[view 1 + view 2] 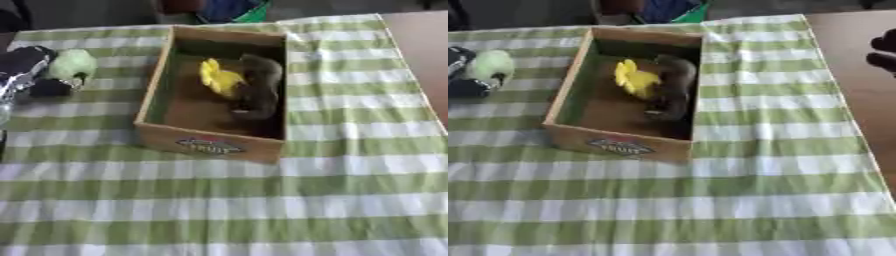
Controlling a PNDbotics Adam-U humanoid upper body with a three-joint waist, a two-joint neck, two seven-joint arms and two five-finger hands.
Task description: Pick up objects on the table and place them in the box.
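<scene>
Green-and-white checked cloth [262, 200] covers the table, with bare brown wood [859, 75] along its right edge. On the cloth near the far edge sits the box [210, 145], a wooden crate with a label on its near wall. Inside lie a yellow item [219, 77] and a dark one [261, 87], touching. At the left edge the left hand [22, 70] curls around a pale green ball [72, 65]. Dark right-hand fingers [883, 52] show at the right edge; their pose cannot be told.
</scene>
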